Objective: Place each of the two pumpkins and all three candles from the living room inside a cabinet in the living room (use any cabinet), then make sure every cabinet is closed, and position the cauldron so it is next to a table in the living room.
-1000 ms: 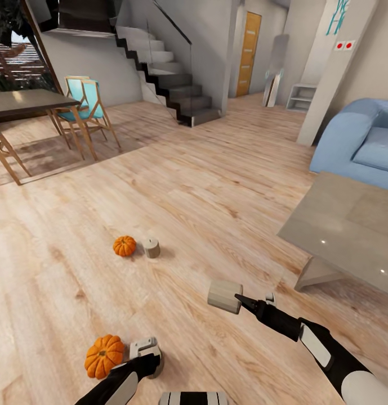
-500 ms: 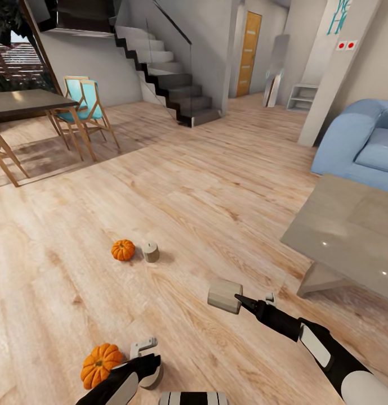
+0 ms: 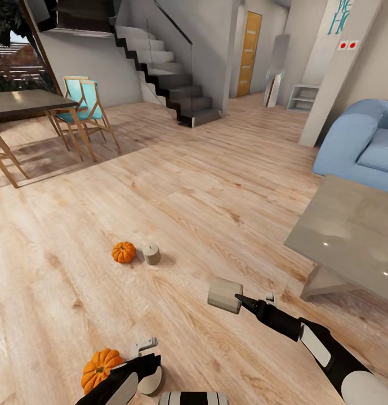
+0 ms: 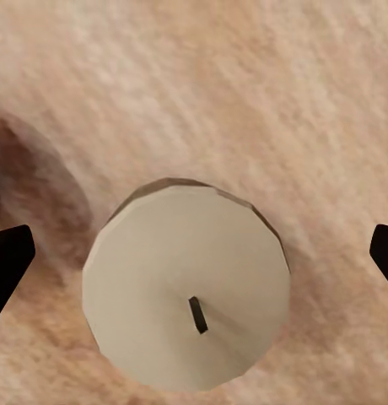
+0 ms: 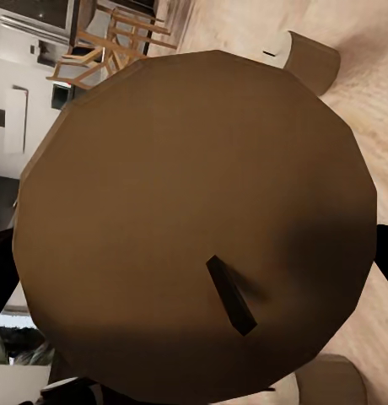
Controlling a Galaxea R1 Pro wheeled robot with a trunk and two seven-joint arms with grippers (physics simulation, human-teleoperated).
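Floorboards [image 3: 216, 197] run to stairs [image 3: 171, 79]; right jaws grip candle [image 3: 224, 295], left jaws spread wide.

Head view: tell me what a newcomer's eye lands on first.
The right end effector holds a beige candle above the wooden floor, beside the grey coffee table. Two orange pumpkins stand out on the floor: one next to a second candle mid-room, the other near the left end effector, which hovers open over a third candle.
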